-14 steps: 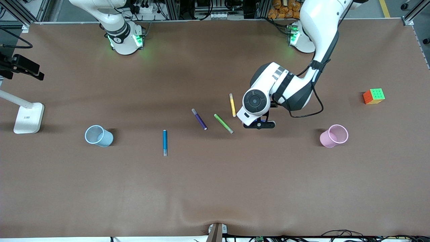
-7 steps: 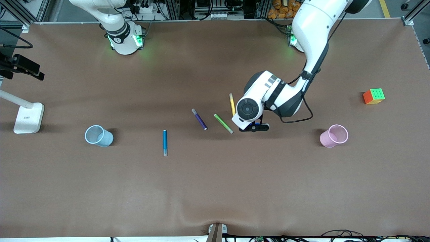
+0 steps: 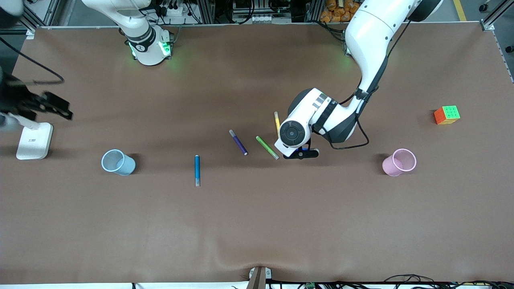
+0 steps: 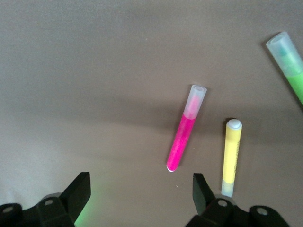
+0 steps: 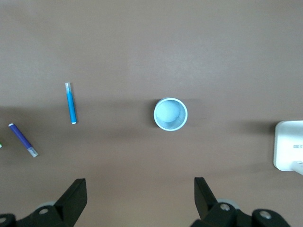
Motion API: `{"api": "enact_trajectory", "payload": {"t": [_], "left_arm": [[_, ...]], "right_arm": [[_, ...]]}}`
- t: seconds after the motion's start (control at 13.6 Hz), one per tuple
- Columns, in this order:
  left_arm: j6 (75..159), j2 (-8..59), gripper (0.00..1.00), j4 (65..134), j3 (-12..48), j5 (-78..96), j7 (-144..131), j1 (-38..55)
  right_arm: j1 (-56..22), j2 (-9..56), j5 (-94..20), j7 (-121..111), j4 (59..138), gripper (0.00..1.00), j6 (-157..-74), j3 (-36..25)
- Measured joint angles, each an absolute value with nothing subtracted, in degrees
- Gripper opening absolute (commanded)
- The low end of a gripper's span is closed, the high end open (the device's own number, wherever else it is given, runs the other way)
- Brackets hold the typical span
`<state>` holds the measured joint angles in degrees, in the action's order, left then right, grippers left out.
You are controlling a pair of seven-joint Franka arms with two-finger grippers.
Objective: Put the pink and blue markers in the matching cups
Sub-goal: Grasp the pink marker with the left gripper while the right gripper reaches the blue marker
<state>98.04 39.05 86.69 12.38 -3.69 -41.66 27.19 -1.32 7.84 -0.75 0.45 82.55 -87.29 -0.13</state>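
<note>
Five markers (image 3: 197, 170) — one pink (image 4: 185, 128) (one blue) — two cups (image 3: 117, 162).

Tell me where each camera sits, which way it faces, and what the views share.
Front view: high across the table, facing the arm bases; shows the left arm and left gripper over the markers.
Left wrist view: looks down past its open fingers at the pink marker and yellow marker.
Right wrist view: looks down between open fingers at the blue cup and blue marker.
Shared: front and right wrist views both show the blue cup.
</note>
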Motion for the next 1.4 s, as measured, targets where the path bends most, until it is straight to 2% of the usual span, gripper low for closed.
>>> {"api": "enact_trajectory", "payload": {"t": [0.52,0.81,1.1,1.25,1.4], "left_arm": [[101.8,42.2,0.78,86.6,12.4,-3.7,-41.5,27.7],[105.6,43.8,0.72,86.6,12.4,-3.9,-40.9,28.4],[107.2,45.2,0.68,86.5,12.3,-5.5,-38.1,28.5],[107.6,45.3,0.62,86.3,12.3,-5.5,-37.0,28.5],[108.1,45.3,0.62,86.2,12.3,-5.5,-36.4,28.5]], "right_arm": [[0.7,16.9,-5.9,-0.6,82.6,1.00,-89.3,-0.7],[-2.3,22.2,-6.6,-6.2,81.6,1.00,-90.1,-0.2],[-4.1,22.9,-6.0,-6.9,81.5,1.00,-86.1,-0.2],[-5.2,23.4,-6.0,-7.0,81.7,1.00,-84.5,-0.2],[-5.6,23.6,-6.0,-7.0,81.6,1.00,-85.0,-0.2]]}}
